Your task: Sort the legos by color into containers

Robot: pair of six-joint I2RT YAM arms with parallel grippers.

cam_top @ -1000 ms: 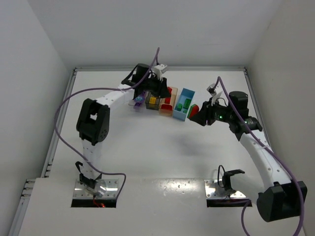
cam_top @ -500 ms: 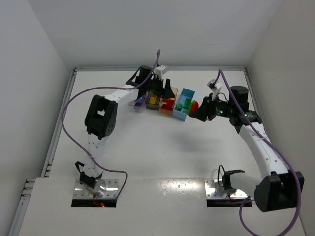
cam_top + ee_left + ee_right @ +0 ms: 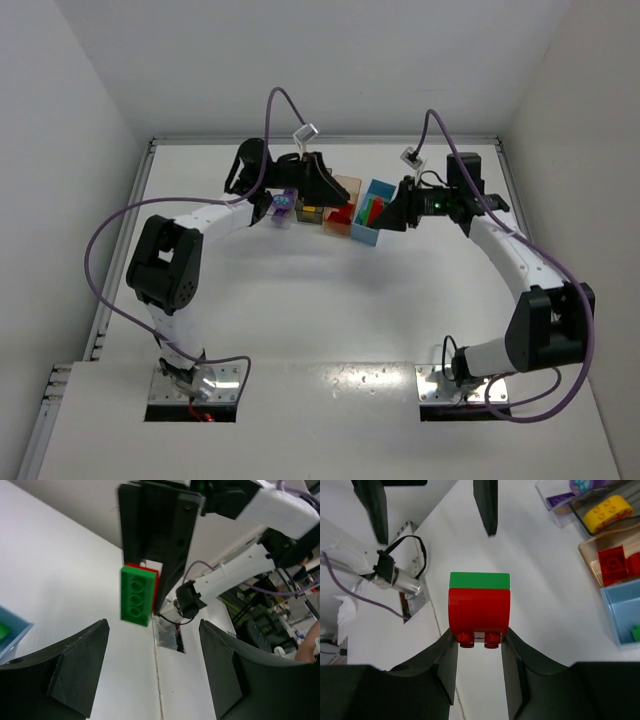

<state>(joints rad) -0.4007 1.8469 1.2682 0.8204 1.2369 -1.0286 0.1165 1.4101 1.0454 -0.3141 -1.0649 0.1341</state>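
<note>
Pinching the red-and-green lego cluster [image 3: 479,607] in the right gripper [image 3: 479,642], edging it nearer the light blue bin [image 3: 364,236] than a second ago, spreading the left gripper [image 3: 152,655] wide, swinging it off the orange-tan bin, turning it round to face the cluster

White table [image 3: 330,300] boxed in by plain white walls [image 3: 300,70] at the left, far and right edges, metal rail [image 3: 97,320] along the left edge, two shiny mounting plates [image 3: 225,380] in cut-outs at the near edge.
</note>
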